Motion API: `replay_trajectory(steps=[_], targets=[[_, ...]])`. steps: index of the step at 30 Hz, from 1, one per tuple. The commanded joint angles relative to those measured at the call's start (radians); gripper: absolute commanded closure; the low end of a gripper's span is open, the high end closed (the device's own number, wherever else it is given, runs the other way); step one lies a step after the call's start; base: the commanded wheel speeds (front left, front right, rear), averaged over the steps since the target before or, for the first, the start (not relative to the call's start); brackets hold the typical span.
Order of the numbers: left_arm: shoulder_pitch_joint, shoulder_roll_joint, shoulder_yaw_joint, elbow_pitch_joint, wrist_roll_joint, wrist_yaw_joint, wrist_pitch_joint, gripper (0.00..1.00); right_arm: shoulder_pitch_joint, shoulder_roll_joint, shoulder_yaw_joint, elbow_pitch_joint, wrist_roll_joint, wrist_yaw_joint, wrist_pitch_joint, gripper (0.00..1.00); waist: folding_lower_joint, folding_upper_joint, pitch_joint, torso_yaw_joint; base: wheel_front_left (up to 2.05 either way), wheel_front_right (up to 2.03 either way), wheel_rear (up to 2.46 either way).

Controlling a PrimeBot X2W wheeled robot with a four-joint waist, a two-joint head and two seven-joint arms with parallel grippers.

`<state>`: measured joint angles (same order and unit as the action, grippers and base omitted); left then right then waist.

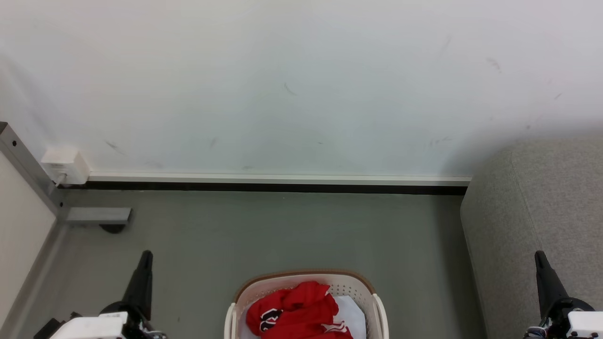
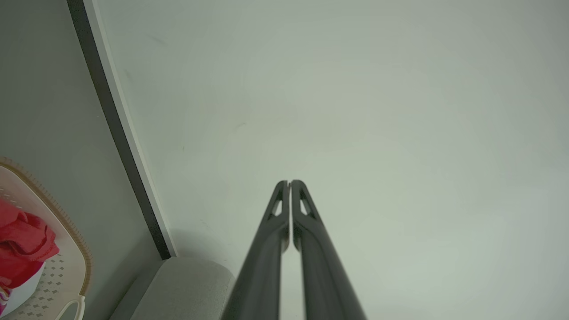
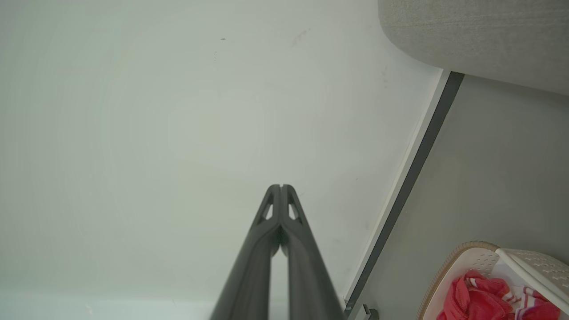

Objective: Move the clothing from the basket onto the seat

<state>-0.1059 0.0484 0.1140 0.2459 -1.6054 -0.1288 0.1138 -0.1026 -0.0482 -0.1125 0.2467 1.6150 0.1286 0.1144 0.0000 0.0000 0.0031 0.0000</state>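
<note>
At the lower left, left end effector (image 1: 146, 258): fingers pressed together and holding nothing. It hangs over the floor (image 1: 282, 230), pointing toward the wall (image 1: 282, 84). In the left wrist view the two dark fingers (image 2: 269, 249) close down to a hairline slit at the tips.
right end effector (image 1: 540, 258): same deal at the lower right, fingers together and empty, sitting right in front of the seat's rounded side. In the right wrist view the tips touch, with a small gap further down toward the base.
basket (image 1: 306, 274): cream-white, rows of little holes, brown band on the rim. It's on the floor between the two end effectors, well apart from both, at the bottom centre of the head view and cut off by the frame edge.
clothing (image 1: 301, 306): all of it in the basket, a bunched bright red heap with black-and-white markings, and some white fabric (image 1: 352, 311) peeking out under it on the right.
seat (image 1: 541, 212): light grey upholstery with a visible seam, off to the robot's right of the basket with a strip of floor between them.
baseboard (image 1: 282, 179): white, with a dark strip under it where the scuffed pale wall meets the grey floor.
metal post (image 1: 28, 165): grey, far left, with a flat foot on the floor and a small white box (image 1: 66, 165) on the wall next to it.
</note>
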Motion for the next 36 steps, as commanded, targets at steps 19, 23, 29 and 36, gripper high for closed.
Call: replay_trajectory(steps=[19,23,29,36], targets=[[-0.009,0.003,0.002,-0.001,-0.014,-0.006,0.003,1.0,-0.013,-0.004,-0.004,-0.005,-0.005,0.004,0.002,1.0,0.0,0.0,0.0,0.0,0.0,0.0,0.0],[-0.009,0.003,0.002,-0.001,-0.014,-0.006,0.003,1.0,-0.013,-0.004,-0.003,-0.005,-0.005,0.004,0.002,1.0,0.0,0.0,0.0,0.0,0.0,0.0,0.0],[-0.009,0.003,0.002,-0.001,-0.014,-0.006,0.003,1.0,-0.013,-0.004,-0.003,-0.005,-0.004,0.004,0.002,1.0,0.0,0.0,0.0,0.0,0.0,0.0,0.0],[-0.009,0.003,0.002,-0.001,-0.014,-0.006,0.003,1.0,-0.013,-0.004,-0.003,-0.005,-0.005,0.004,0.002,1.0,0.0,0.0,0.0,0.0,0.0,0.0,0.0]])
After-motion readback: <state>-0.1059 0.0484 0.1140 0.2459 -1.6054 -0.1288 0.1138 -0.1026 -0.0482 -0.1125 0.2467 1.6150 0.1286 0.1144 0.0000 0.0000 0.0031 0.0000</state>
